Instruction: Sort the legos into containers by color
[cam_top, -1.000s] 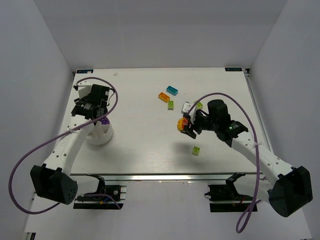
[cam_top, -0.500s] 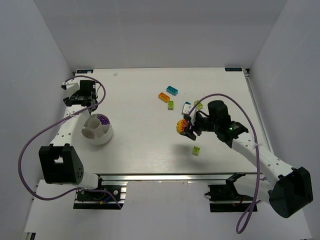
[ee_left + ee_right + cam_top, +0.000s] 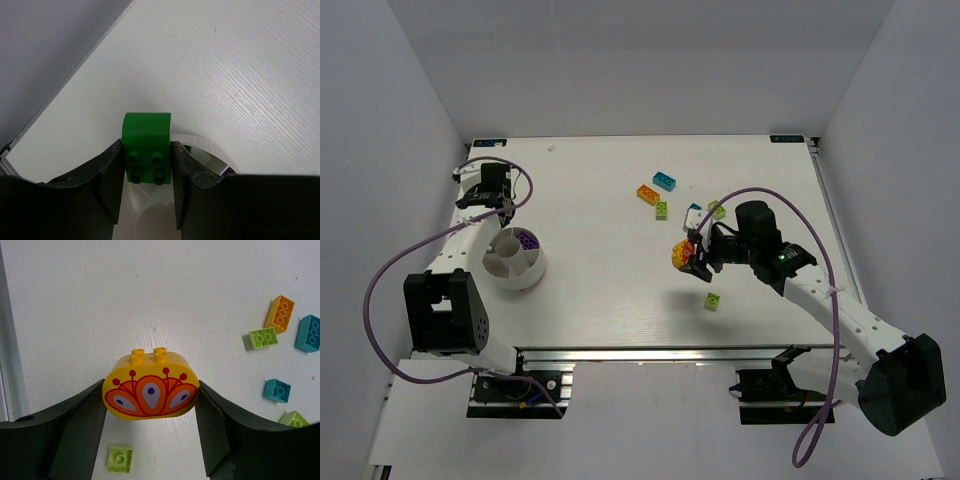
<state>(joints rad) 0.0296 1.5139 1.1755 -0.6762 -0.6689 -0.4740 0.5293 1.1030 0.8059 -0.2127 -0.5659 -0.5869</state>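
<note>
My left gripper point(image 3: 497, 210) is shut on a dark green brick point(image 3: 147, 150) and holds it just beyond the far rim of the white divided bowl point(image 3: 515, 262). A purple brick point(image 3: 527, 239) lies in one wedge. My right gripper point(image 3: 692, 256) is shut on a yellow oval brick with an orange-red pattern point(image 3: 151, 392), held above the table right of centre. Loose on the table are a cyan brick point(image 3: 665, 180), an orange brick point(image 3: 647, 194), a lime brick point(image 3: 662, 210), a small cyan brick point(image 3: 693, 212), a lime brick point(image 3: 718, 210) and a lime brick point(image 3: 712, 301).
The bowl's rim point(image 3: 202, 145) shows under the left fingers. The table's left edge and grey wall point(image 3: 50, 60) are close to the left gripper. The right wrist view shows the near lime brick point(image 3: 120, 459) and the table's metal edge point(image 3: 10, 365).
My left arm has come down just beyond the bowl's far rim, holding the green brick. My right gripper has drifted slightly toward me with the yellow brick.
</note>
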